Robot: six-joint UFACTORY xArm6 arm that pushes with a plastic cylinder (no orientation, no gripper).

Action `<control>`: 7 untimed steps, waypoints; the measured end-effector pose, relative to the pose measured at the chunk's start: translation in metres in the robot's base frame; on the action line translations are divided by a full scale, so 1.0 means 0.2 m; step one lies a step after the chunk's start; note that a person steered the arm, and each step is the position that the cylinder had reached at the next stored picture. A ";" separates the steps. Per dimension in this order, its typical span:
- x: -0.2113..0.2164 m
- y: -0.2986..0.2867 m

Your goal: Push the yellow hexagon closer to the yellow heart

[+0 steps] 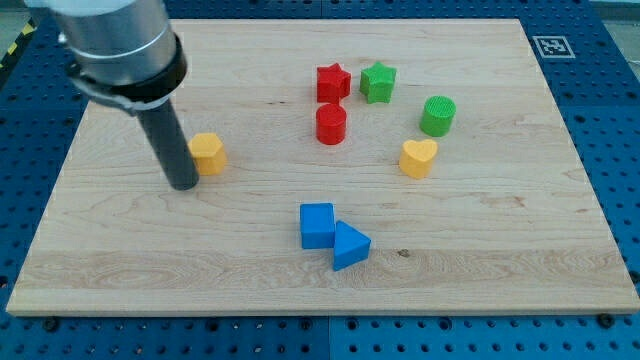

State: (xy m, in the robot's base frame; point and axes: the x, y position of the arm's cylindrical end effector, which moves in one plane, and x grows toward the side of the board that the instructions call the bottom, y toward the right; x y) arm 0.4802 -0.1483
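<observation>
One yellow hexagon (208,153) | touching right of my tip (184,186)

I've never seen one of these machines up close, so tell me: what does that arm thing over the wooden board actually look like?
In this view it is a thick, round, silvery-grey metal body with a black band around its lower edge. Below that hangs a straight dark rod, plain and smooth, ending in my tip. No claw, fingers, cables or markings show on it. The rest of the arm is cut off at the view's top.

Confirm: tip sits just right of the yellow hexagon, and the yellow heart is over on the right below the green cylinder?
Not quite. In the camera view my tip sits just left of the yellow hexagon, not right of it. The rest holds: the yellow heart lies at the view's right, below the green cylinder.
</observation>
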 end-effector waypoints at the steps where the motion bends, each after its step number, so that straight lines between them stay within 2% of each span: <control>1: -0.01 0.10; 2: -0.09 0.06; 3: -0.12 -0.13; 4: -0.22 -0.20; 6: -0.25 -0.07; 7: -0.25 0.09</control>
State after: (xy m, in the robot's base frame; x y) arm 0.4310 -0.1305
